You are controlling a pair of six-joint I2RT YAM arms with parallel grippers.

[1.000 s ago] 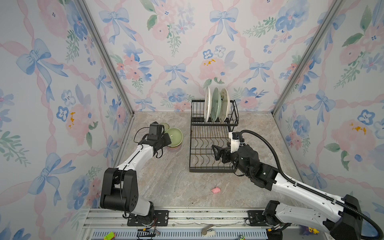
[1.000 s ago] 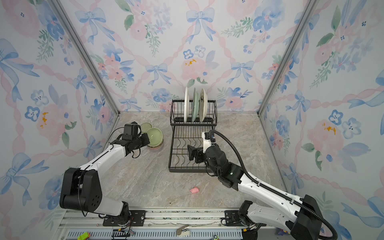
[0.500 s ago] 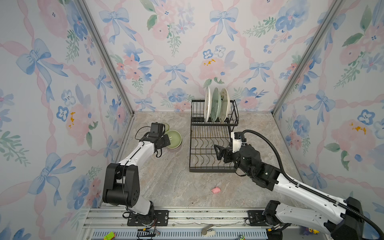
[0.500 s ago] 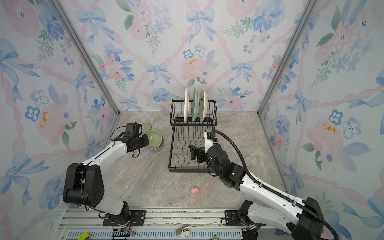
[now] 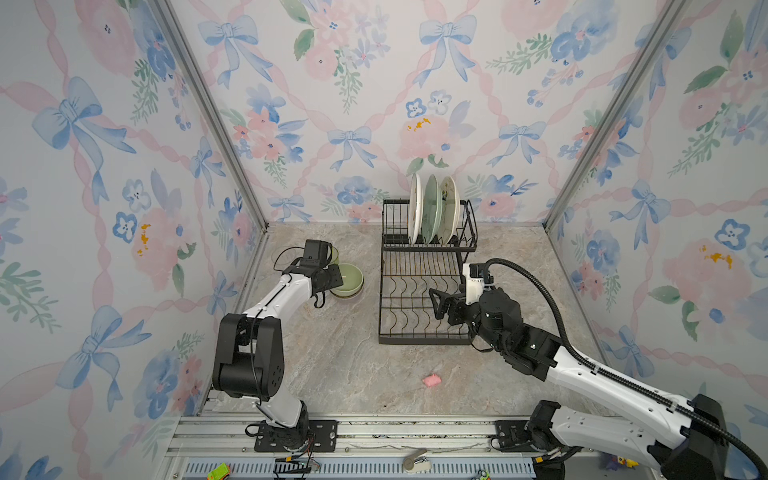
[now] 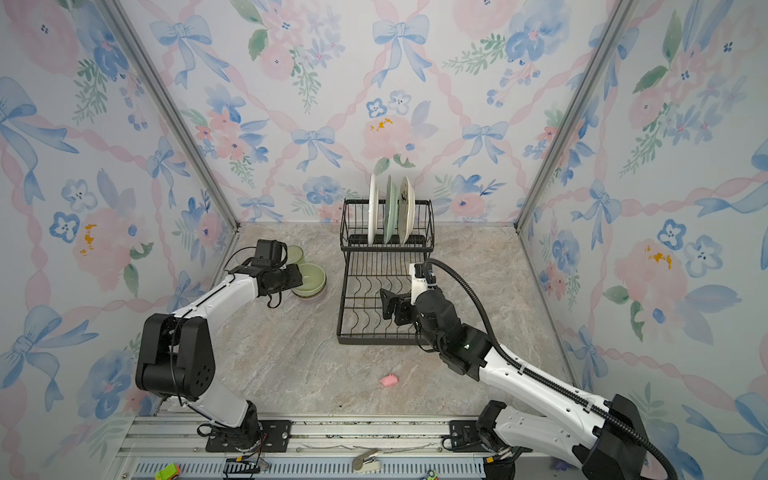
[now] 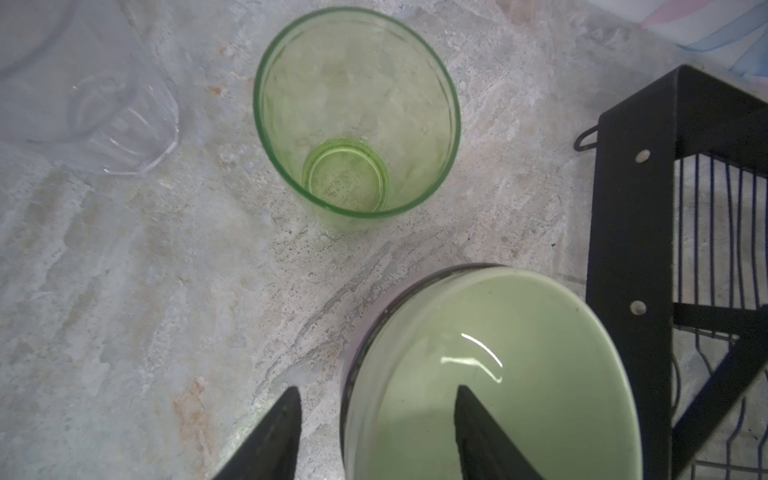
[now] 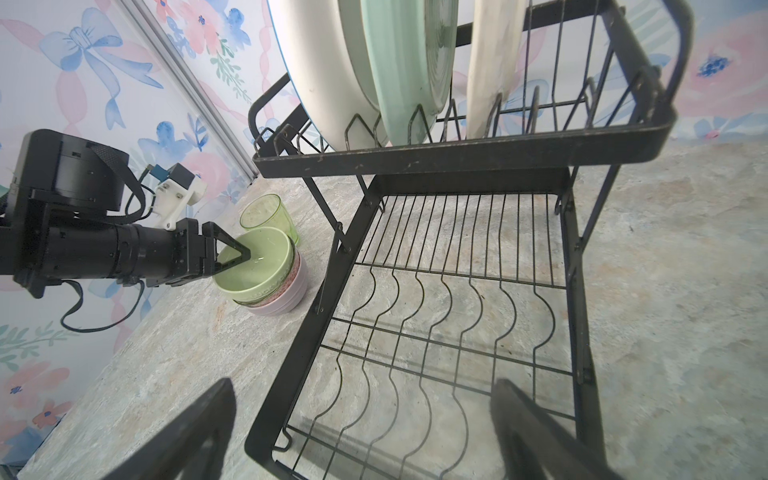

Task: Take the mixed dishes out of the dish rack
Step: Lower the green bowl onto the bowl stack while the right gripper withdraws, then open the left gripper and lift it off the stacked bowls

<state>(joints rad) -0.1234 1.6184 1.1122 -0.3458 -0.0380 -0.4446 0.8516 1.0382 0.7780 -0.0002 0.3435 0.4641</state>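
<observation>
**A:** Why is the left gripper [image 7: 376, 390] parked at the green bowl [image 7: 498, 374]?

**B:** Its jaws stand apart astride the rim, one finger inside the bowl and one outside above the worktop [image 5: 353, 365]. Neither pinches, so it holds nothing. I read that as a release, with the bowl resting on its own.

**A:** Resting on what?

**B:** It's nested in the pink bowl [image 8: 297, 266], which sits in the lavender bowl [image 8: 286, 299]. Stacking them probably saves room beside the rack [image 5: 424, 340].

**A:** Anything in them?

**B:** The green bowl is empty. The tumbler [image 7: 357, 112] stands upright just beside the stack, also empty. The glass [image 7: 104, 116] is near it, but it's too blurred to tell how it stands.

**A:** And the rack itself?

**B:** The lower tier [image 8: 436, 311] is bare wire. The upper tier [image 8: 457, 156] has three plates on edge in its slots: white [image 5: 413, 212], green [image 5: 432, 212] and cream [image 5: 449, 212]. The dividers keep them upright.

**A:** The right gripper [image 5: 437, 302]?

**B:** It's spread wide and empty above the lower tier, facing the plates. I'd guess they come next.
</observation>
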